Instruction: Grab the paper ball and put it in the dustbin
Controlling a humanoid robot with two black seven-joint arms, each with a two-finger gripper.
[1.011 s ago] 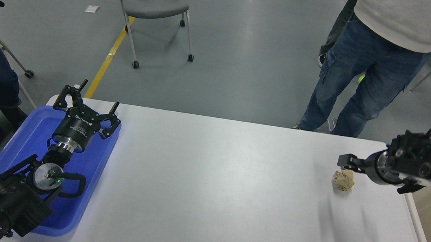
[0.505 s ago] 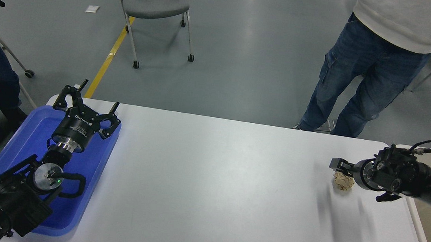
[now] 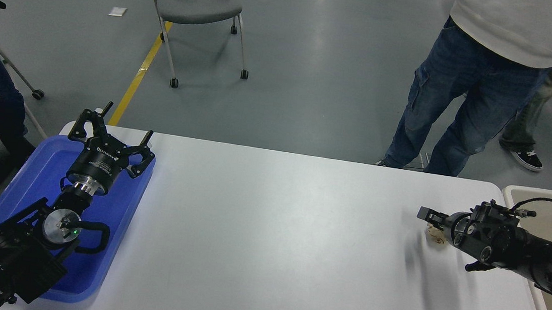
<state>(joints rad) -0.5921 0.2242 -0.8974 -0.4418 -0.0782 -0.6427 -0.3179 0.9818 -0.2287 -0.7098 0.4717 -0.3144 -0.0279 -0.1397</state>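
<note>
A: How far along is it?

B: Early. The ball (image 3: 434, 232) lies on the table (image 3: 268, 235) at the right of the frame, mostly hidden behind the right gripper (image 3: 430, 221), which sits low over it. I cannot tell whether that gripper is spread or closed on the paper.

A: And the bin?

B: The bin (image 3: 513, 190) stands at the far right edge. Lifting, carrying and dropping appear undone. The left gripper (image 3: 108, 134) hangs spread over the blue tray (image 3: 36, 172), lower left.
</note>
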